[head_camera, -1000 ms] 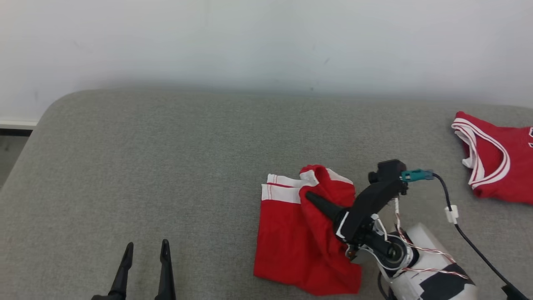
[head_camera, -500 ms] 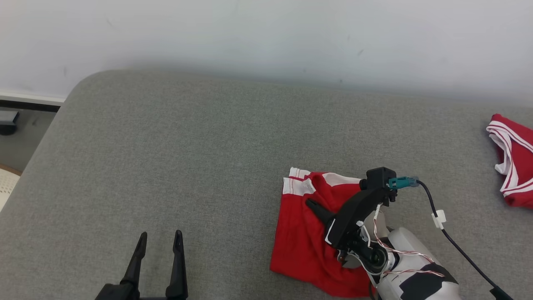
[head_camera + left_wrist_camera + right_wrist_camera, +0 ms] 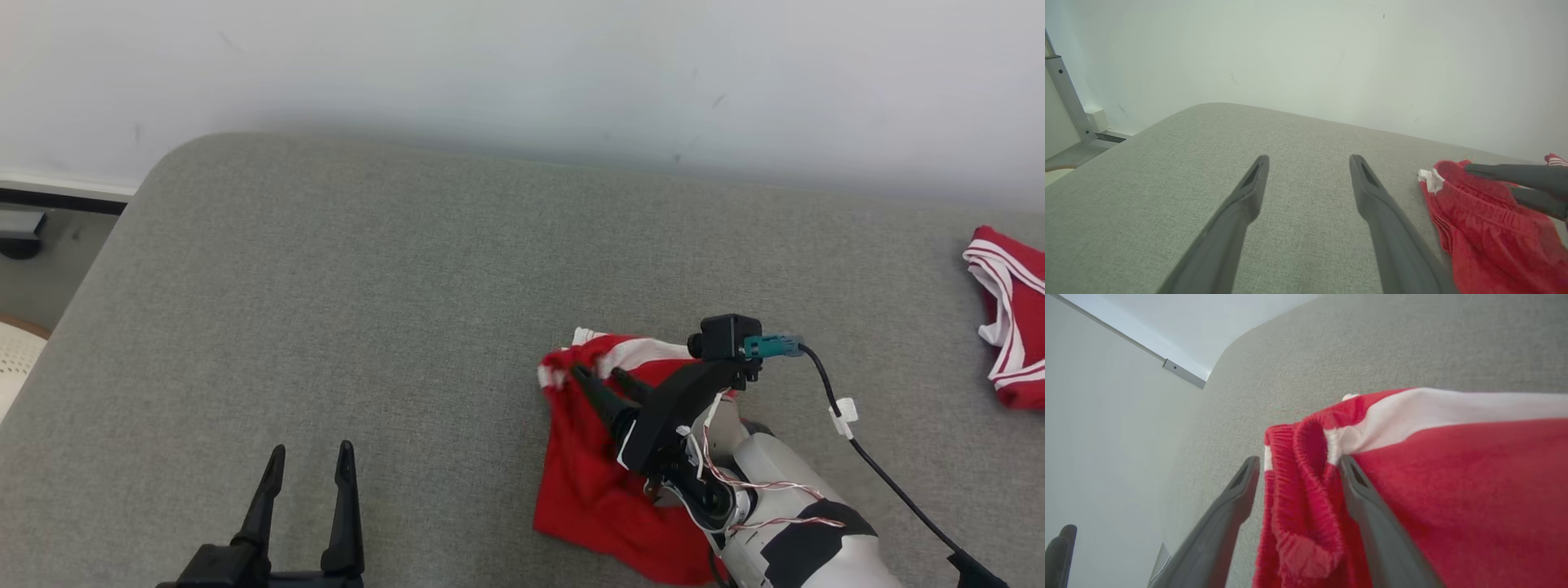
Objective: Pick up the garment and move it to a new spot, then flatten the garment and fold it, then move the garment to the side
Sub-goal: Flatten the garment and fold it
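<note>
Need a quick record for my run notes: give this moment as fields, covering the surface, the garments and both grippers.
surface: grey fabric-covered table top
task item: red garment with a white stripe, crumpled, lying on the table top
right arm: right gripper open, the garment's ribbed waistband bunched between its fingers
left arm: left gripper open, over bare table top, apart from the garment
other item: second red-and-white garment at the far right of the head view
fold status: partly folded
</note>
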